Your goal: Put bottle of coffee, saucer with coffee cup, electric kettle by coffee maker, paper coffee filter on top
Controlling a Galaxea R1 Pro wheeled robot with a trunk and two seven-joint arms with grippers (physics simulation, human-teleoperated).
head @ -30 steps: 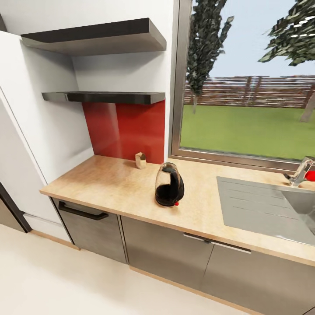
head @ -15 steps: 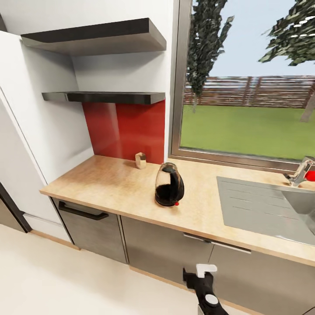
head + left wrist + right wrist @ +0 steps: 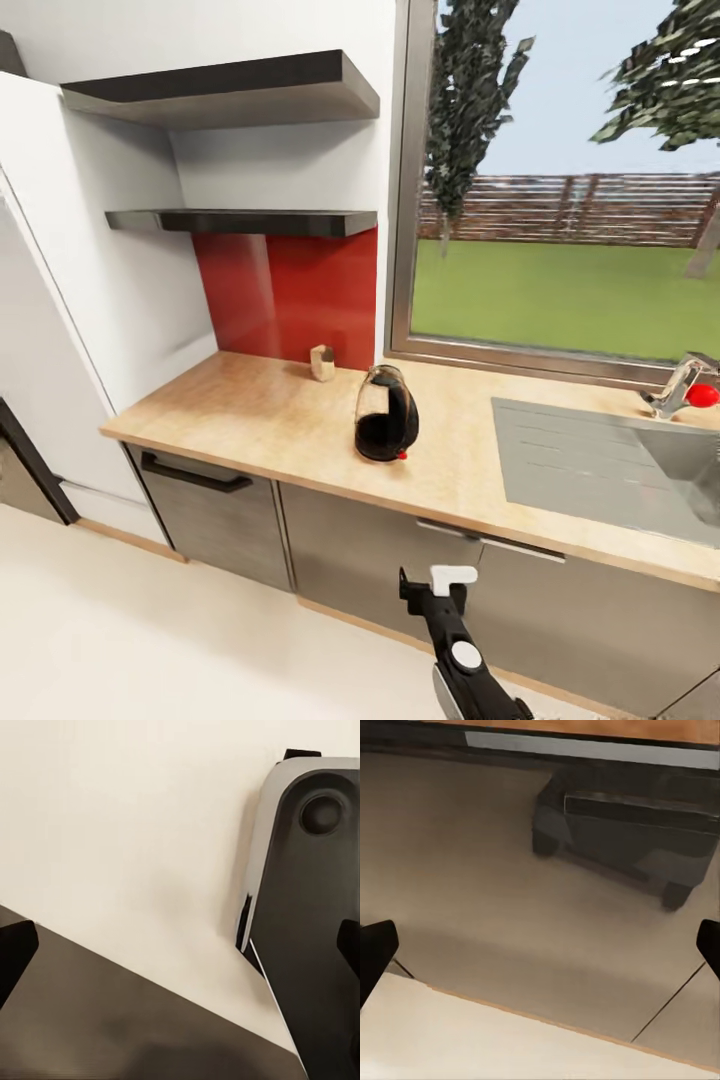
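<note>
Kettle (image 3: 387,417) on countertop (image 3: 270,420); coffee maker, bottle, filter, cup unplaced, most remains. Right gripper (image 3: 436,592): jaws spread; left (image 3: 180,952) spread.

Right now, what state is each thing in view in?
electric kettle: upright on the kitchen countertop, untouched
small beige block: standing by the red backsplash
cabinet doors: closed
right gripper: raised in front of the cabinets, holding nothing; open
shelves: visible edges bare
</note>
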